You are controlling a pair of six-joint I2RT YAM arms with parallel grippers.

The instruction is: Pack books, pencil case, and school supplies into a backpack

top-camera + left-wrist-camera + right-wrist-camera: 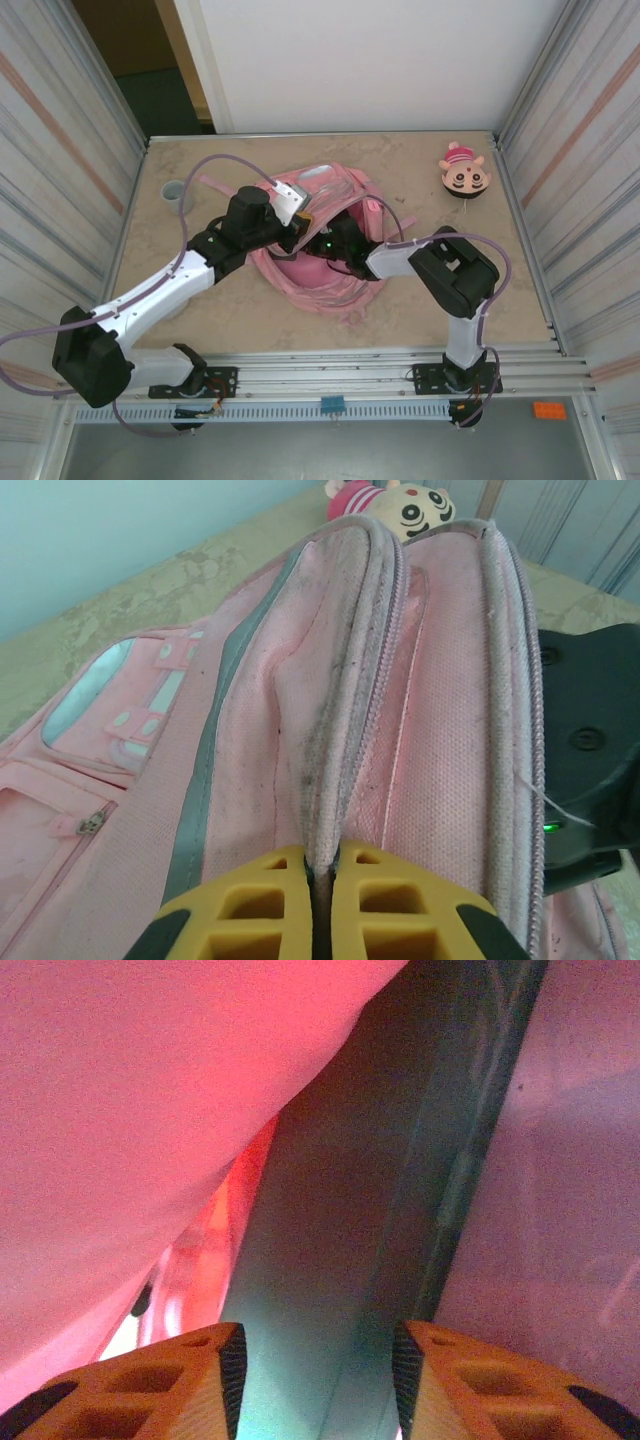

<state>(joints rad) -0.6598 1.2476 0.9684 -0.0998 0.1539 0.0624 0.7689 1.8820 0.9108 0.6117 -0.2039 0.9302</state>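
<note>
Backpack rim clamped by left gripper; pencil case inside.
Left fingers are pressed together on a zipper-edge fold. Right gripper sits within the pink interior, fingers apart, with the green case lying between and ahead of them; contact cannot be confirmed.

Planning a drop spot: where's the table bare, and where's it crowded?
Bare: the far strip of table between backpack and back wall; the right side between cartoon toy and right arm. Crowded: the centre, both arms at the backpack; left arm crosses the near-left.
</note>
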